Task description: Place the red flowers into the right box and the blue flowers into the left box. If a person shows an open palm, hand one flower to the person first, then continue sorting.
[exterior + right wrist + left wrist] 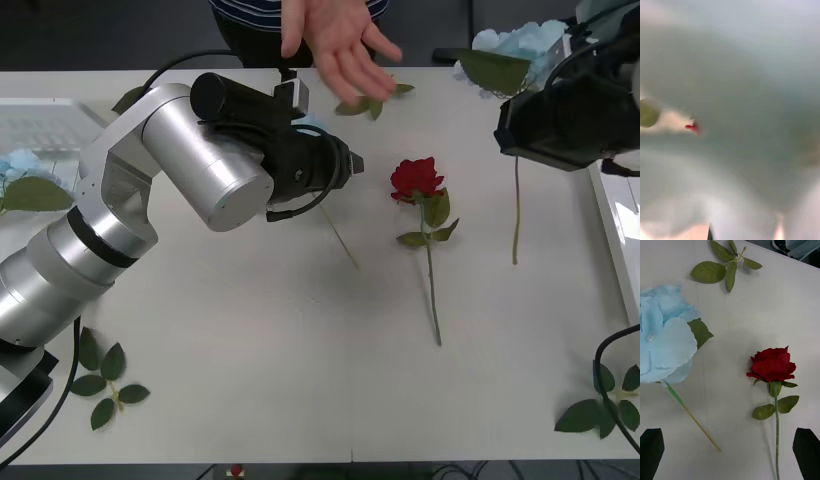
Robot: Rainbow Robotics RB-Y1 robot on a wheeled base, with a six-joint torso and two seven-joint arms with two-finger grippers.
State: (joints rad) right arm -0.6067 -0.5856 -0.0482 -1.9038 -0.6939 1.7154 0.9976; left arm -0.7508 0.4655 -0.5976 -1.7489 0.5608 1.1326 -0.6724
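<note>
A person's open palm (340, 45) is held out over the table's far edge. A red flower (417, 178) (771, 365) lies mid-table, its stem pointing toward me. My left gripper (340, 165) (729, 455) hovers open just left of it, above a blue flower (666, 348) with a thin stem (340, 240). Another blue flower (520, 45) is at the far right, held in my right gripper (545, 130). The left box (40, 125) holds a blue flower (15, 165). The right box (615, 230) shows at the right edge.
Loose green leaf sprigs lie near the palm (365, 103) (728, 266), at the front left (100, 380) and at the front right (605, 405). The table's front middle is bare white surface.
</note>
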